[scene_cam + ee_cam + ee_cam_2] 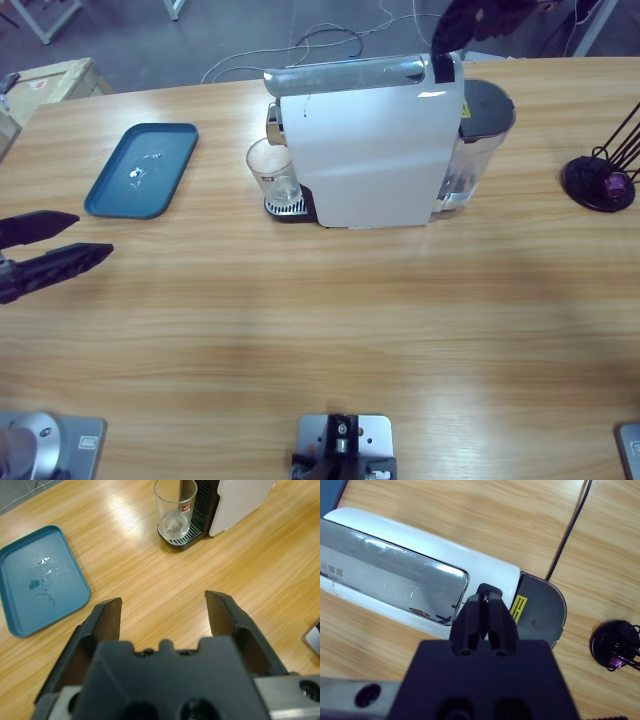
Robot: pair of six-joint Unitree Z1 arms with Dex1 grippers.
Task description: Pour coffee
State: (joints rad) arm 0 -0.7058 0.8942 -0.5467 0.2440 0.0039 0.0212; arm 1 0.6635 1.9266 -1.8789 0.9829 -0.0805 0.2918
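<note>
A white coffee machine (370, 150) with a silver top lid (395, 565) stands at the table's back middle. On its drip grate at the left end stands an empty clear glass (272, 168) (175, 507). My right gripper (443, 70) (486, 600) comes down from above, shut, its tips on a small black button at the right end of the lid. My left gripper (92, 235) (162, 605) hangs open at the table's left edge, well short of the glass, with nothing between its jaws.
A blue tray (140, 170) (40, 580) with a few drops of water lies at the back left. A black capsule stand (600, 180) (615, 642) holding a purple capsule is at the far right. The machine's grey water tank (485, 130) sits at its right end.
</note>
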